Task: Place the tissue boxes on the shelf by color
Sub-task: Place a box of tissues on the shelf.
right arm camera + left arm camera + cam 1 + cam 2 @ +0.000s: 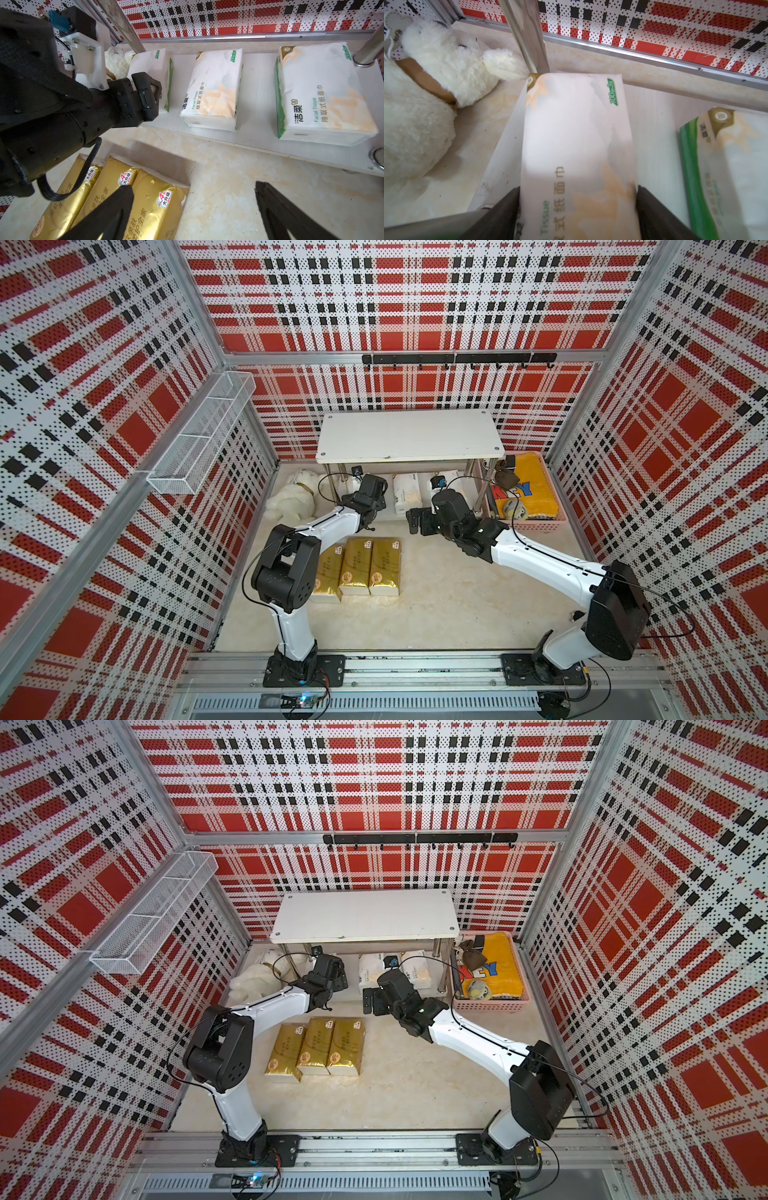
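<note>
Three white tissue boxes with peach print lie in a row on the shelf's lower board (259, 124), under its white top board (409, 435). My left gripper (577, 188) reaches under the top board and is shut on the leftmost white box (571, 135), its fingers against both long sides; the box rests on the board beside a chrome leg (527, 35). The middle white box (214, 89) and right white box (320, 93) lie free. Three gold tissue boxes (357, 568) lie side by side on the floor. My right gripper (192, 186) hangs open over bare floor beside them.
A white plush toy (291, 499) lies left of the shelf, close to the held box. A pink crate (528, 524) with yellow cloth stands right of the shelf. A wire mesh basket (203, 431) hangs on the left wall. A black hook rail (457, 359) runs along the back wall.
</note>
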